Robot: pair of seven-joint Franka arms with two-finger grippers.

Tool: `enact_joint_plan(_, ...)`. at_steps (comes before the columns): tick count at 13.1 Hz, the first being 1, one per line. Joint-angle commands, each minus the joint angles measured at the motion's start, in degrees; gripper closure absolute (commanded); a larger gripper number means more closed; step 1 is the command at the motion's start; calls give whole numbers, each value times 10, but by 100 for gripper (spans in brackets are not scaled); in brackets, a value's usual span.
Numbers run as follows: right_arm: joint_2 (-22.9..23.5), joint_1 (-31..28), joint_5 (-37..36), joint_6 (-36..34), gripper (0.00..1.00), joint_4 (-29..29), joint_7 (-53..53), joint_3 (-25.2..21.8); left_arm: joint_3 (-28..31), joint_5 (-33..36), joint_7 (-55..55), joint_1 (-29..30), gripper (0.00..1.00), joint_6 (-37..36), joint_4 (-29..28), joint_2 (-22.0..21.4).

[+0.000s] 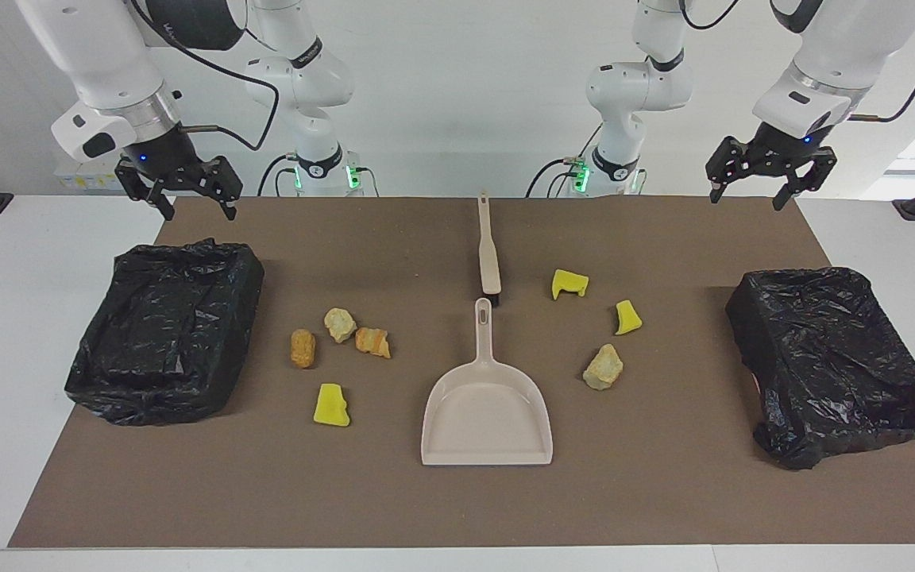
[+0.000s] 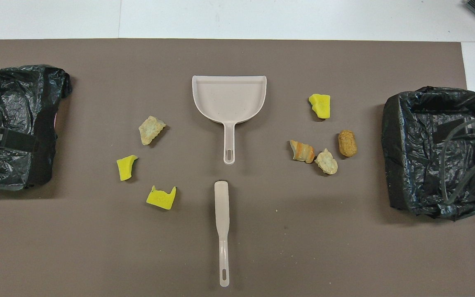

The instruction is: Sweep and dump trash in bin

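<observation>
Beige plastic is forming the dustpan [image 1: 487, 413], which is lying flat at the middle of the brown mat [image 1: 457, 500] with its handle pointing toward the robots. Just nearer to the robots than that handle, the brush [image 1: 489, 250] is lying in line with it, its bristle end close to the handle's tip without touching. The trash is sitting in two loose groups beside the dustpan. Toward the right arm's end of the table, an orange-brown lump [image 1: 303, 348], a pale beige lump [image 1: 340, 324] and a striped orange piece [image 1: 372, 342] are clustering together, with a yellow foam chunk [image 1: 331, 406] lying apart from them, farther from the robots. Toward the left arm's end, two yellow foam chunks [image 1: 569, 283] [image 1: 627, 317] and a tan lump [image 1: 604, 367] are lying spread out. Two bins lined with black bags are standing well apart from the dustpan, one [image 1: 164, 330] at the right arm's end and one [image 1: 831, 361] at the left arm's end. The right gripper [image 1: 191, 205] is hanging over the mat's edge by its bin, fingers spread apart and holding nothing. The left gripper [image 1: 746, 193] is hanging over the bin at its own end, fingers likewise apart and empty.
</observation>
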Motion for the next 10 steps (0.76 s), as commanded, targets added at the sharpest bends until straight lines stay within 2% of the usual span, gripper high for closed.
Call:
enact_joint_plan(1,0,-1,-2,2,0,1,12,2,-2,-2,3,1,0,-6,7,1)
enact_joint_plan(10,0,-1,-2,2,0,1,12,2,-7,-7,1,-20,0,-9,5,-1)
